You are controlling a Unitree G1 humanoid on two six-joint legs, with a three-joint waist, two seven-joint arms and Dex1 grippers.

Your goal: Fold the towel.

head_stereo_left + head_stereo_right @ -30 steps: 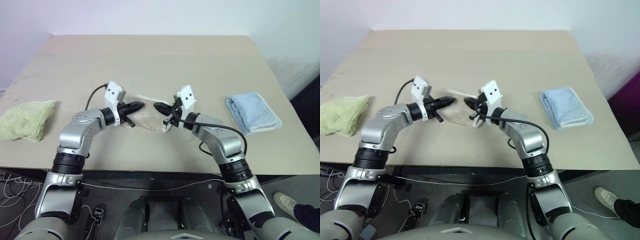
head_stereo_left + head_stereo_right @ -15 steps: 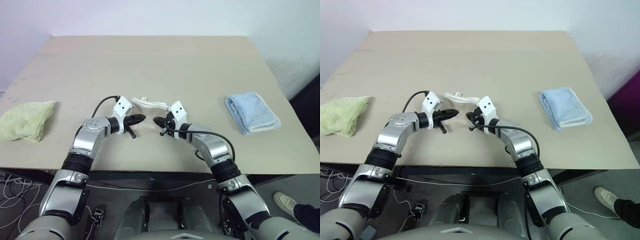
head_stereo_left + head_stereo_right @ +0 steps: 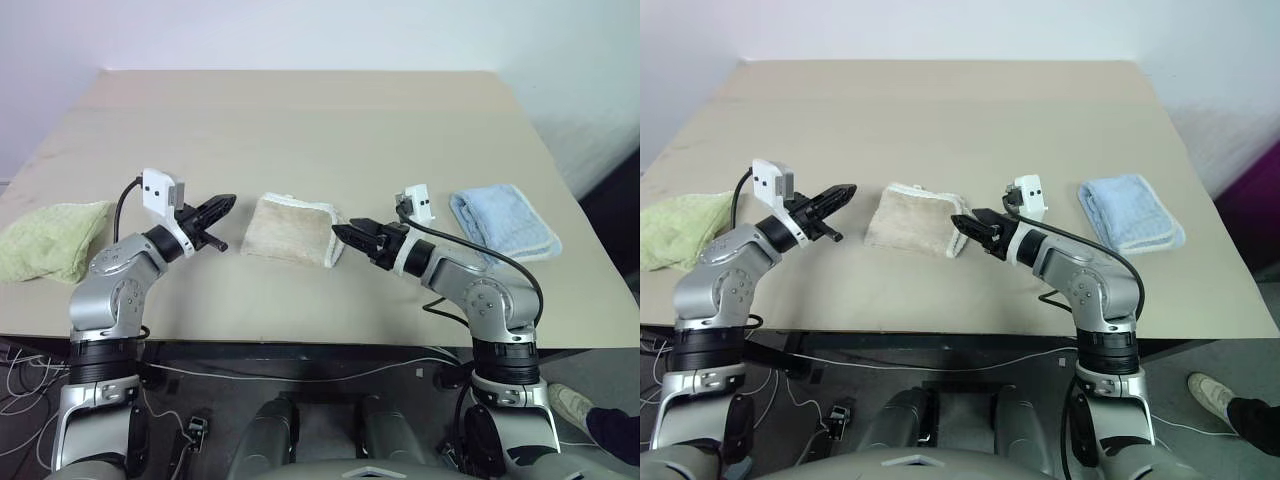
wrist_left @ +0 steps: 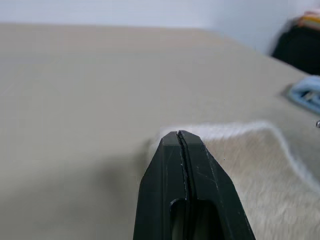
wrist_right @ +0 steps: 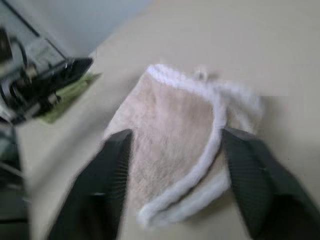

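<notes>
Your beige towel point(image 3: 290, 230) now lies folded into a compact bundle on the tan table point(image 3: 300, 120), near the front edge and roughly midway between the two arms, with its white corded border showing along the side toward the right arm. A second ago both grippers were pinched together right over it; since then they have drawn apart to either side and the cloth has been let go, so it rests free with nothing touching it.

The left gripper point(image 3: 222, 204) sits just off the towel's left side, its black fingers pressed fully together and holding nothing. The right gripper point(image 5: 175, 165) hangs just short of the towel's right edge; in the right wrist view you can see its fingers spread wide with the towel lying beyond them, nothing gripped.

Judging from this, the fold looks done or very nearly so; what remains for you is perhaps only tidying the bundle.

Further out, the pale green cloth point(image 3: 50, 240) lies well apart at the table's left edge, and the folded light blue towel point(image 3: 503, 224) sits to the right, beyond the right arm.

You'll find no brand, label or legible writing anywhere.
</notes>
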